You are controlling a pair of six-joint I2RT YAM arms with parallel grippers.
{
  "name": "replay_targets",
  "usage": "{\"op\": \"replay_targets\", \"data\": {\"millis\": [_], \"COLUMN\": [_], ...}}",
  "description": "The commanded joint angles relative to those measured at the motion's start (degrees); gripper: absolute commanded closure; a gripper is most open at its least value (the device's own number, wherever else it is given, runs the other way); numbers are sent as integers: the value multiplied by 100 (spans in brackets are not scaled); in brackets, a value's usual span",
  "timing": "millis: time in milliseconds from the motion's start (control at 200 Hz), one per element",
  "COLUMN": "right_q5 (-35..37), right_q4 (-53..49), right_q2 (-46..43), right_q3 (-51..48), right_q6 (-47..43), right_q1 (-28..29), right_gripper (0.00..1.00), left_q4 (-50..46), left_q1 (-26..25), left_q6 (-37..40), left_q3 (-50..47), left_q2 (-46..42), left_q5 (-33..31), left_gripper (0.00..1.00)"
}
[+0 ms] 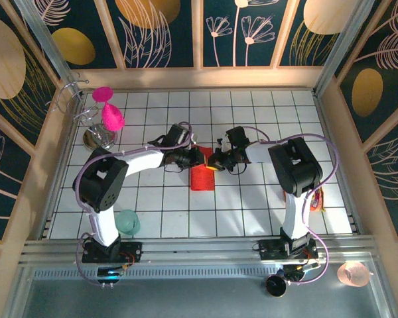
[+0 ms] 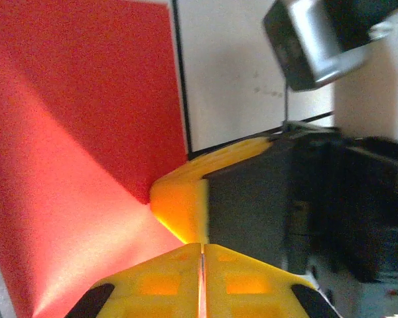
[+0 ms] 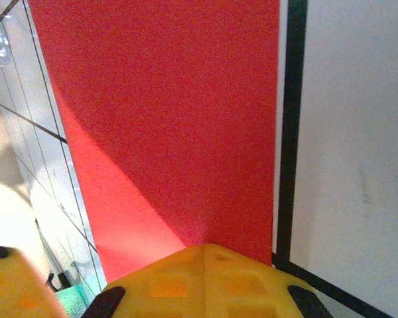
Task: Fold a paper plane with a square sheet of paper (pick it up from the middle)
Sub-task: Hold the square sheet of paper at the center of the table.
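Thin bright red paper sheet [image 1: 201, 177], folded to a narrow strip, lies mid white-tiled tabletop [image 1: 252, 212] w/ its far end lifted btwn the two arms. Left gripper [image 1: 196, 158] fingers [image 2: 159, 285] are pressed together w/ the paper's edge running into the seam; right gripper [image 1: 216, 161] fingers [image 3: 245, 278] are likewise together, clamped on that same end, one yellow tip just beside the left pair in the left wrist view. Far-left corner: one magenta plastic goblet [image 1: 113, 118] by a metal stand [image 1: 98, 138]; teal cup [image 1: 127, 222] sits near the left arm's base
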Motion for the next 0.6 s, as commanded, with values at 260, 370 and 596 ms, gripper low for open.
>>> {"op": "replay_targets", "data": {"millis": [260,370,596], "right_q5": [1588,1703,1932], "right_q4": [-1090,-1182,-1263], "right_q2": [784,800,883], "right_q3": [-170,-165,-226], "right_q6": [-256,-265,-382], "right_q1": [-44,-36,-26], "right_gripper": [99,99,99], "left_q4": [-696,-1025,-896], "left_q1": [9,14,172], "left_q6": [162,276,288], "left_q3": [447,488,18], "left_q2": [642,709,617], "left_q5": [-216,-534,-551], "left_gripper": [94,94,94]}}
